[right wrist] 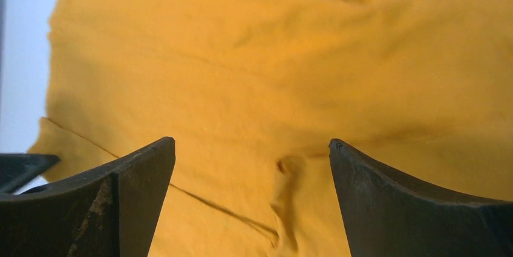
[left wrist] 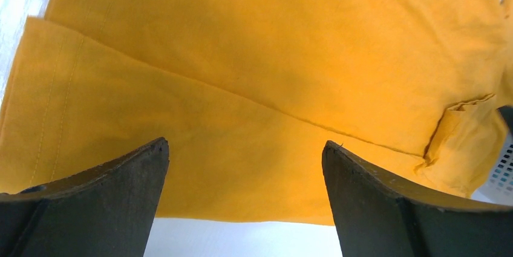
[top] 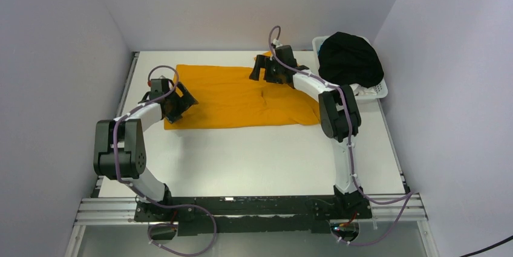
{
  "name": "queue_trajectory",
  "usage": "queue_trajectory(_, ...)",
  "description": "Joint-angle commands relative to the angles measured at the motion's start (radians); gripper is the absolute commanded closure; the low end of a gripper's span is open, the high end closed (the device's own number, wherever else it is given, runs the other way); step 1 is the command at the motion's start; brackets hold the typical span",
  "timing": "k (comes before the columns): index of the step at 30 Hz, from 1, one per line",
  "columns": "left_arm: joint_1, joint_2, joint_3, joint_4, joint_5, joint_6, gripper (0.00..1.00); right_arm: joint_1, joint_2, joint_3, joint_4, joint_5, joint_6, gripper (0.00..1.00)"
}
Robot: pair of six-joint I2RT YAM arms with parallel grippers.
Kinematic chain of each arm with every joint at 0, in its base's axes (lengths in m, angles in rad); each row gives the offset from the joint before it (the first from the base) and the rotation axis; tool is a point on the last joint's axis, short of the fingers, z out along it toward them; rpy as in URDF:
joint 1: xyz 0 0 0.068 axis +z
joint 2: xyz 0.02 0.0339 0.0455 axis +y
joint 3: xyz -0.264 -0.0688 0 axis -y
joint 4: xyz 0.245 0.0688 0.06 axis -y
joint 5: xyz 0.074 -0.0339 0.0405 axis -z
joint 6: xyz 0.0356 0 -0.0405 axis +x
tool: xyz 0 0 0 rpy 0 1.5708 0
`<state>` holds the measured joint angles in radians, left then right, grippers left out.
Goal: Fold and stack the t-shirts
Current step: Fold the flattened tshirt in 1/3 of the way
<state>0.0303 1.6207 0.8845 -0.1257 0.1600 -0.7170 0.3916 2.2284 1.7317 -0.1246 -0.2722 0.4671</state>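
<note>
A mustard-orange t-shirt (top: 236,97) lies spread on the white table, partly folded, with a fold edge running across it (left wrist: 254,103). My left gripper (top: 180,103) hovers over the shirt's left end, near its front hem. It is open, with nothing between its fingers (left wrist: 245,145). My right gripper (top: 264,68) hangs over the shirt's back edge, right of the middle. It is open too, above a small pucker in the cloth (right wrist: 252,142). A black t-shirt (top: 351,60) is heaped in the basket at the back right.
The white plastic basket (top: 380,91) stands at the table's back right corner, and its mesh shows in the left wrist view (left wrist: 502,175). Grey walls close in the table on three sides. Bare white table (top: 254,160) lies between the shirt and the arm bases.
</note>
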Motion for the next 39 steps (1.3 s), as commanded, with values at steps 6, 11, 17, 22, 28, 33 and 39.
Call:
queue_trajectory(6,0.001,0.11,0.129,0.026,0.055,0.028,0.01,-0.005,-0.22,-0.369,0.016,0.227,-0.023,0.0)
queue_trajectory(11,0.0,0.132,0.054,0.044,0.096,0.027,0.01,-0.003,-0.277,-0.551,0.061,0.157,0.019,0.0)
queue_trajectory(17,-0.003,0.005,-0.128,0.021,0.107,0.054,0.01,0.014,-0.467,-0.802,0.08,0.089,0.055,0.0)
queue_trajectory(22,-0.017,-0.167,-0.301,0.007,0.125,0.016,0.01,0.044,-0.663,-0.943,0.007,0.089,0.052,0.0)
queue_trajectory(28,-0.069,-0.392,-0.475,-0.095,0.05,-0.032,0.01,0.068,-0.825,-1.089,-0.079,0.06,0.065,0.0)
queue_trajectory(33,-0.075,-0.548,-0.569,-0.178,-0.025,-0.064,0.01,0.096,-0.931,-1.13,-0.119,0.078,0.09,0.0)
queue_trajectory(39,-0.075,-0.655,-0.588,-0.241,-0.045,-0.084,0.01,0.117,-1.016,-1.153,-0.17,0.064,0.107,0.0)
